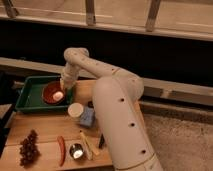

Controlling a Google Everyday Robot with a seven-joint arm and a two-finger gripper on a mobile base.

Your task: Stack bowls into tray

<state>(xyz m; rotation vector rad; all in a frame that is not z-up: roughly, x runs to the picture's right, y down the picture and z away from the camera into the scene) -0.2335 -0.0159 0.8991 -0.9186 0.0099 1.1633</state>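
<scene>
Hovering over the red-orange bowl [52, 93] in the tray [30, 102], end effector [63, 89]; grip state indiscernible.

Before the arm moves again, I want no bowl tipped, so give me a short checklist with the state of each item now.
1. Red bowl inside the tray: ok.
2. Purple bowl found: cannot tell, none is in sight; it may lie under the red one.
3. Gripper over the tray, at the red bowl's right rim: ok.
4. Gripper free of the bowl: cannot tell.
5. White cup and blue block outside the tray, beside the arm's path: ok.
6. Bowl sitting level in the tray: ok, as far as it shows.
</scene>
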